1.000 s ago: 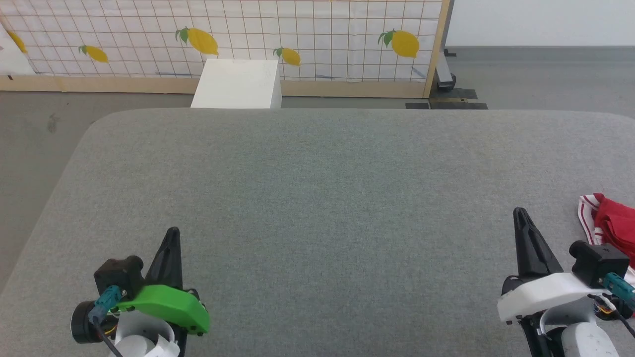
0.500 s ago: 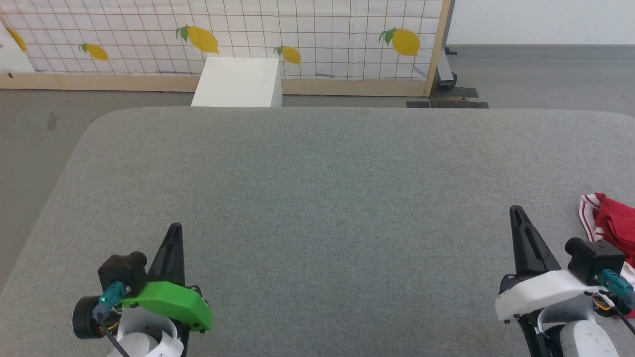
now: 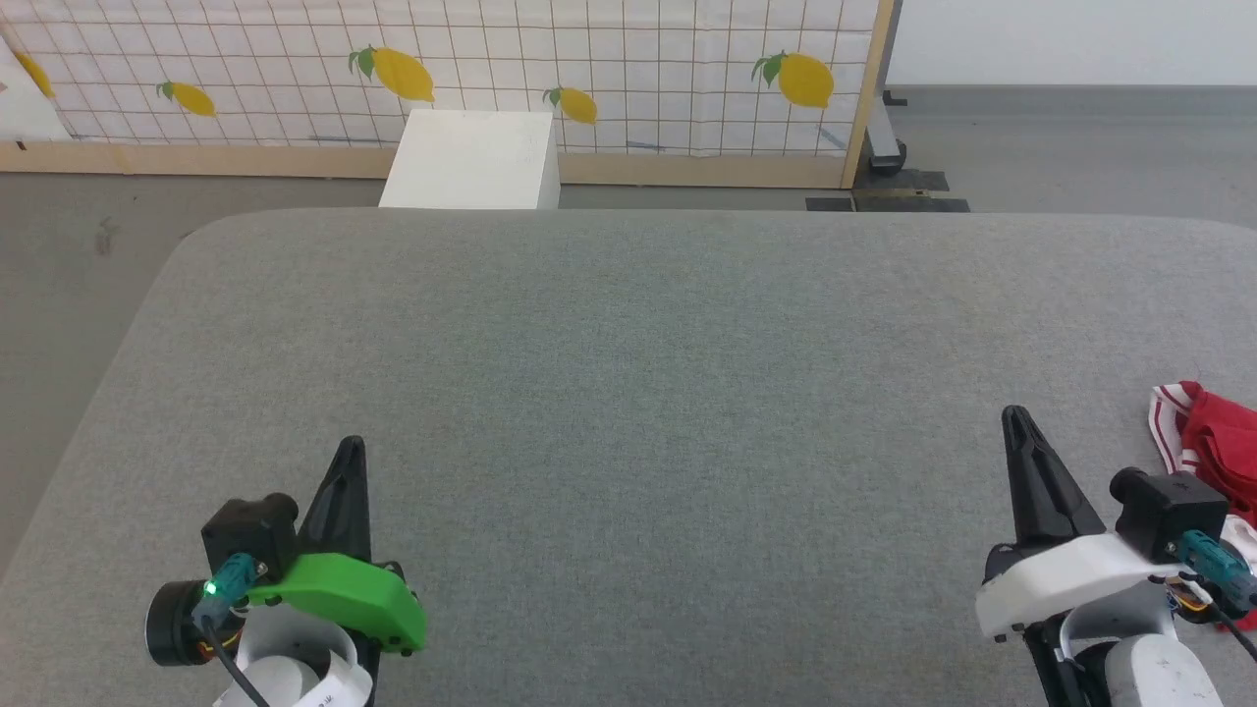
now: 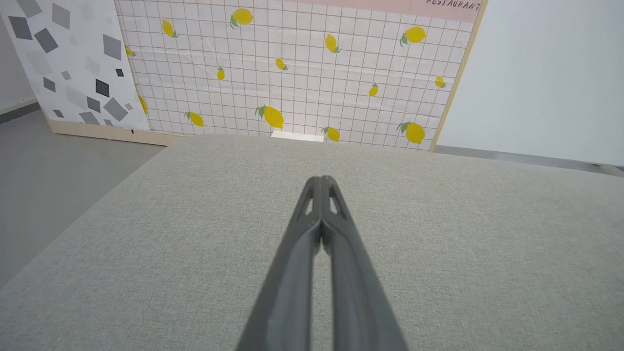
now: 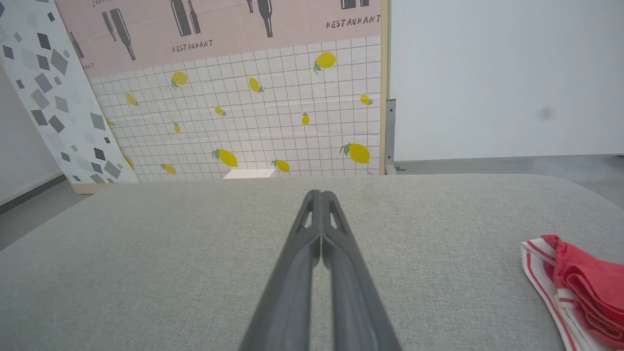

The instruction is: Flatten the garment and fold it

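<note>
The garment (image 3: 1218, 442) is a bunched heap of bright red fabric with red-and-white striped trim, lying at the right edge of the grey table (image 3: 638, 373); much of it is cut off by the frame. In the right wrist view the garment (image 5: 580, 282) lies at the lower right. My right gripper (image 3: 1013, 420) stands shut and empty just left of it, not touching it; its tips (image 5: 321, 195) meet. My left gripper (image 3: 352, 450) is shut and empty over the table's near left; its tips (image 4: 321, 180) are pressed together.
A white box (image 3: 471, 162) stands on the floor behind the table's far edge. A lemon-patterned panel (image 3: 491, 69) with a wooden frame lines the back. Grey floor (image 3: 69, 255) lies to the left of the table's rounded corner.
Both grippers stay shut and in place. The whole head picture has shifted slightly, so the camera has moved a little; the garment lies as before.
</note>
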Available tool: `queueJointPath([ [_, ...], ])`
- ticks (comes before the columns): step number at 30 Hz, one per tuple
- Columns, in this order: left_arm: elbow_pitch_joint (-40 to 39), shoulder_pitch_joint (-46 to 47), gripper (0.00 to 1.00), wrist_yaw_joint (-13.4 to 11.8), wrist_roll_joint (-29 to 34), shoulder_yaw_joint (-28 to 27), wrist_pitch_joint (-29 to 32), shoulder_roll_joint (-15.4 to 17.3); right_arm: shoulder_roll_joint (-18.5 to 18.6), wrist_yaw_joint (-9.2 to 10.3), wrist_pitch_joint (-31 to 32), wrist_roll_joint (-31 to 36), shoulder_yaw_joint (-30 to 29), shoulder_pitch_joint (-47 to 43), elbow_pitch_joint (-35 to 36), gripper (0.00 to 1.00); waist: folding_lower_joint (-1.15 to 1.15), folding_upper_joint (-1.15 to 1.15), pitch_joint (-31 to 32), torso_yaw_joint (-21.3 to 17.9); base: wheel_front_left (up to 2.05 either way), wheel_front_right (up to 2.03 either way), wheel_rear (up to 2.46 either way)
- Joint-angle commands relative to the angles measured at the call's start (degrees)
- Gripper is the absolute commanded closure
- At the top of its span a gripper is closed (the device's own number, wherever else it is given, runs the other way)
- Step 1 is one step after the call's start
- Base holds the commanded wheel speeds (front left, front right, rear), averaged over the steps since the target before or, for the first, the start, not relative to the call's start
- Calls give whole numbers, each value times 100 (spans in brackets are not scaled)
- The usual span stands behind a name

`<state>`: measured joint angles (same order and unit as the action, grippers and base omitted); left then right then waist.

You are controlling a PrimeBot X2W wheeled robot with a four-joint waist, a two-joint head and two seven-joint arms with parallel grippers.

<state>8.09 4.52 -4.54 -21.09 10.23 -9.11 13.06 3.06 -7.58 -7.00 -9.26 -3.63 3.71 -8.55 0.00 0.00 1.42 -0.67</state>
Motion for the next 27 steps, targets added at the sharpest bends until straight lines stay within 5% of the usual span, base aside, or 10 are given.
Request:
queueJointPath([
  [1, -46, -115, 100, 47, 117, -41, 32, -46, -5, 3, 23, 71, 20, -87, 60, 100, 0, 0, -2, 1, 0, 0, 0],
  [27, -286, -221, 100, 175, 742, -349, 308, -351, -9, 4, 236, 339, 128, -176, 309, 100, 0, 0, -46, 22, 0, 0, 0],
])
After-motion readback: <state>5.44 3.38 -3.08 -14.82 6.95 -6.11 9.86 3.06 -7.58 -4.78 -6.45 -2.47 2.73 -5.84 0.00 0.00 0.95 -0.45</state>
